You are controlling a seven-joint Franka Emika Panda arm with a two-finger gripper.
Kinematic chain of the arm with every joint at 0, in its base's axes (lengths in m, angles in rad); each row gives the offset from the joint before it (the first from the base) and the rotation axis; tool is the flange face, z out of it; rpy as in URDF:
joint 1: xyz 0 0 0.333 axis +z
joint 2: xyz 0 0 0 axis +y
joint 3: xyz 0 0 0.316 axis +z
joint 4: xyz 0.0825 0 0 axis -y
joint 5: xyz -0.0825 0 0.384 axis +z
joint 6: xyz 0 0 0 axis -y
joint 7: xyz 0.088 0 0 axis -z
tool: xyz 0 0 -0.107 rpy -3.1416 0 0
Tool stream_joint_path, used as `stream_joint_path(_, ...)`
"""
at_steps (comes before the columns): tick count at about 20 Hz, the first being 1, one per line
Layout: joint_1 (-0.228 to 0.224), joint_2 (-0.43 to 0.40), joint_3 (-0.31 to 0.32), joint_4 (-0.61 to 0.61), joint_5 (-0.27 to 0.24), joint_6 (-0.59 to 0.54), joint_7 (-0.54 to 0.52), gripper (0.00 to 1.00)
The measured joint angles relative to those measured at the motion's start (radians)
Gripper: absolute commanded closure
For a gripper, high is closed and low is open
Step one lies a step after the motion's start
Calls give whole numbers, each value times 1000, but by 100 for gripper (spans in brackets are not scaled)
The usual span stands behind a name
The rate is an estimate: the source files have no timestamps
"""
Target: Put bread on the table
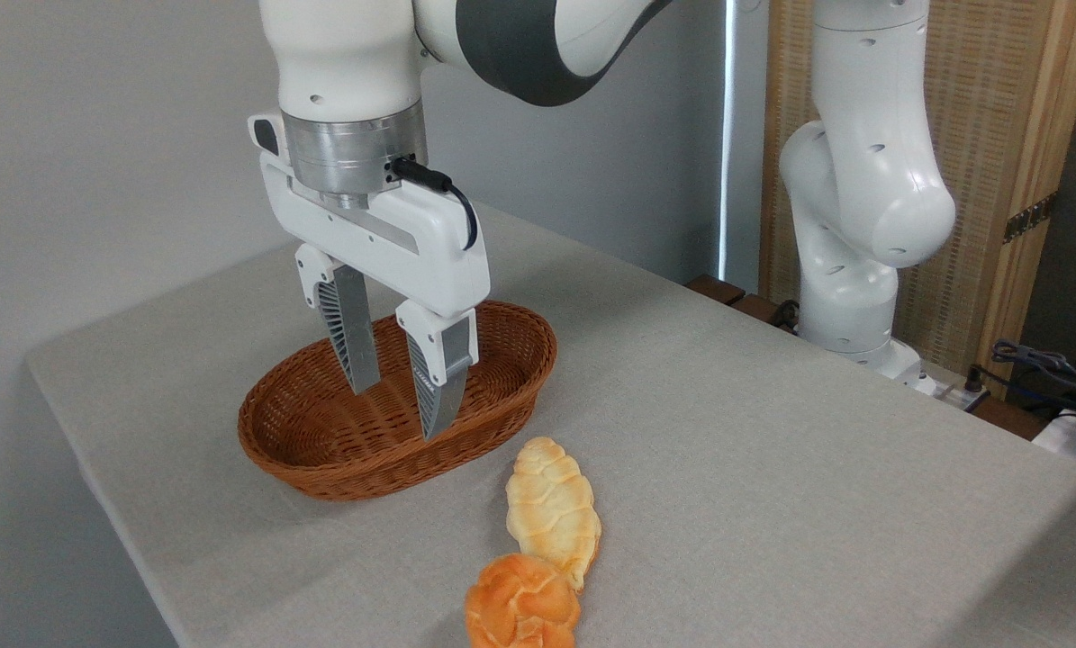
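The gripper [398, 389] was seen pointed downward above the wicker basket [321, 468], its two ribbed fingers [350, 337] held apart with nothing between them. The fingertips were held over the basket's hollow, and whether they reached below the rim could not be told. One basket was counted, brown and oval, and nothing could be seen lying in it. It was set on the left part of the desk [772, 432], toward the far side.

Two baked items were counted on the grey cloth, both nearer than the basket and slightly to its right. The bread [521, 605] was found at the near edge of the view, resting on the desk: a small round bun, orange-brown, with a knotted top divided into glossy segments. Its lowest part was cut off by the bottom of the frame. The pale loaf [552, 509], longer, yellowish and ridged like a croissant, was laid just behind the bread, the two apparently touching at the loaf's near end.

One arm was counted; its white base column [848, 270] was seen standing at the far right edge of the desk, with its upper links cropped by the top of the frame. A tangle of cables [1042, 364] at the far right was only partly visible.
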Motion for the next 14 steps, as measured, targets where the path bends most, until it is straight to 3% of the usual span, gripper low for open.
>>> stream_joint_path(14, -1, -2, 19, 15, 2, 0, 0, 0)
